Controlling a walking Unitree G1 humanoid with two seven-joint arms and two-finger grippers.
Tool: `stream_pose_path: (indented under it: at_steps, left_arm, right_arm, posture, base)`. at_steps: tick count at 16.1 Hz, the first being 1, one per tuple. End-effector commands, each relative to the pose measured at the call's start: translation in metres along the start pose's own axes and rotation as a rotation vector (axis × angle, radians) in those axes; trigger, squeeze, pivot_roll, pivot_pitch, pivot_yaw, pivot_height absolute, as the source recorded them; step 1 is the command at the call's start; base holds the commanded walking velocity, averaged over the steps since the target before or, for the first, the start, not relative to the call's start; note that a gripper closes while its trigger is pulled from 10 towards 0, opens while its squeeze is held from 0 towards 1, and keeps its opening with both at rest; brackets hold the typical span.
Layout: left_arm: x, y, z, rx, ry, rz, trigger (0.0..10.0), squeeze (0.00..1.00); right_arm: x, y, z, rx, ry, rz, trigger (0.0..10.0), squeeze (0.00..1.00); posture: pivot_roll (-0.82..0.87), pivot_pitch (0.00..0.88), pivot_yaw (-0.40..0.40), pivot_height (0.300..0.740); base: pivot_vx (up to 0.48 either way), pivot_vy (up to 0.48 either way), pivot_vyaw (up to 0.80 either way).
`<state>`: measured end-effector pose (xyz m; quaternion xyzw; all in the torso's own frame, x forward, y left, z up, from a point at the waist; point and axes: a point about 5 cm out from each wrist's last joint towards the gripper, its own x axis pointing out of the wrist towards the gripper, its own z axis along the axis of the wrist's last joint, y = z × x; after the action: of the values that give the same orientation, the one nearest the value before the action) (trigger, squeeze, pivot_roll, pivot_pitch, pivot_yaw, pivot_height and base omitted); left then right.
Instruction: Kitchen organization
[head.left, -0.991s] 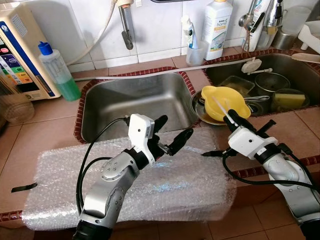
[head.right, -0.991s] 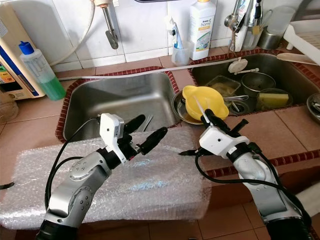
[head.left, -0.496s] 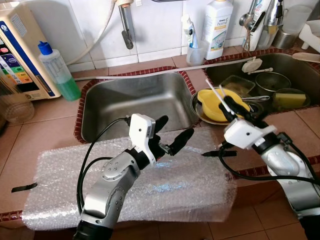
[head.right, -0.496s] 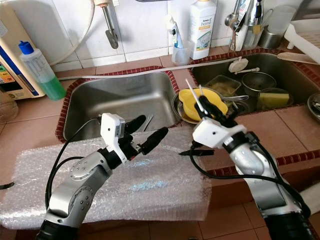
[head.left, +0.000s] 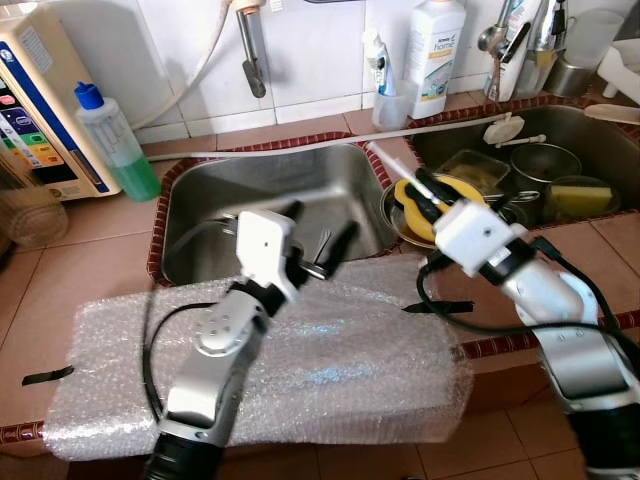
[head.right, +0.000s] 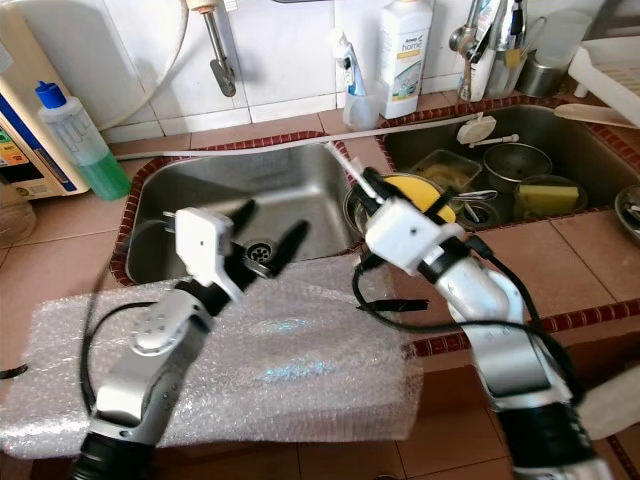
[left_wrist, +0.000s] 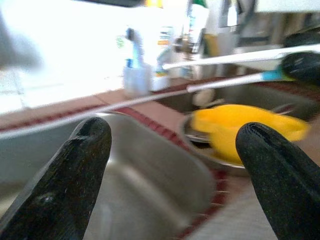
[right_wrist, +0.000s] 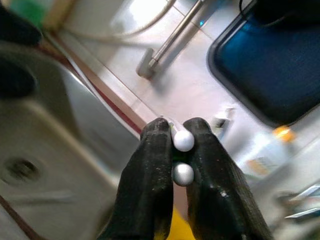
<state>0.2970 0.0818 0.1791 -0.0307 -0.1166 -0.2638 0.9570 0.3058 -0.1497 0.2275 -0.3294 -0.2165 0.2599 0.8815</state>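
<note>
Right gripper carrying the white sticks up and left, over the gap between the two sinks.

Nearest us, low in the frame, we are seeing the bubble wrap (head.left: 300, 380) covering the counter; the left gripper (head.left: 318, 228) is hanging above its far edge, fingers spread wide, holding nothing. Mid-frame, the right gripper (head.left: 422, 190) is clamped on two thin white sticks (right_wrist: 183, 141), pinched near their rounded ends, with the long part pointing toward the upper left. We are judging them light, stiff, smooth, likely to pivot or slip, so a grip closer to the middle would steady them. Versus a second ago: the right gripper is moving up and left from the lower right, and the left arm is lifting toward the left sink (head.left: 200, 200). Beyond sits the yellow bowl (head.left: 455, 190) at the right sink (head.left: 600, 135).
</note>
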Motion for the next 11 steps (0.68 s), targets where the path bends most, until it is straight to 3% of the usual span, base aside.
stream_pose_path:
  at_steps: [1,3,6,7,11]
  left_arm:
    - [0.001,0.005,0.003,0.049,-0.013,0.022,10.0,0.0]
    - [0.001,0.006,0.001,0.145,-0.011,0.022,10.0,0.0]
    - [0.001,0.0,0.0,0.23,-0.026,-0.01,10.0,0.0]
    - [0.001,-0.002,-0.001,0.254,-0.03,-0.018,10.0,0.0]
    - [0.001,-0.001,-0.004,0.302,-0.031,-0.019,10.0,0.0]
  right_arm:
    - [0.006,-0.004,0.012,0.018,-0.044,0.019,0.0,0.0]
    - [0.015,-0.009,0.017,0.095,-0.061,0.054,0.0,0.0]
    - [0.021,-0.003,0.021,0.186,-0.073,0.178,0.0,0.0]
    - [0.022,0.001,0.021,0.238,-0.065,0.227,0.0,0.0]
    - [0.017,0.015,0.018,0.293,-0.035,0.369,0.0,0.0]
  posture:
    - [-0.33,0.14,0.131,0.74]
    - [-0.33,0.14,0.132,0.74]
    - [-0.33,0.138,0.132,0.74]
    - [-0.33,0.139,0.13,0.74]
    - [-0.33,0.14,0.129,0.74]
  base:
    - [0.0,0.0,0.0]
    - [0.0,0.0,0.0]
    - [0.0,0.0,0.0]
    - [0.0,0.0,0.0]
    - [0.0,0.0,0.0]
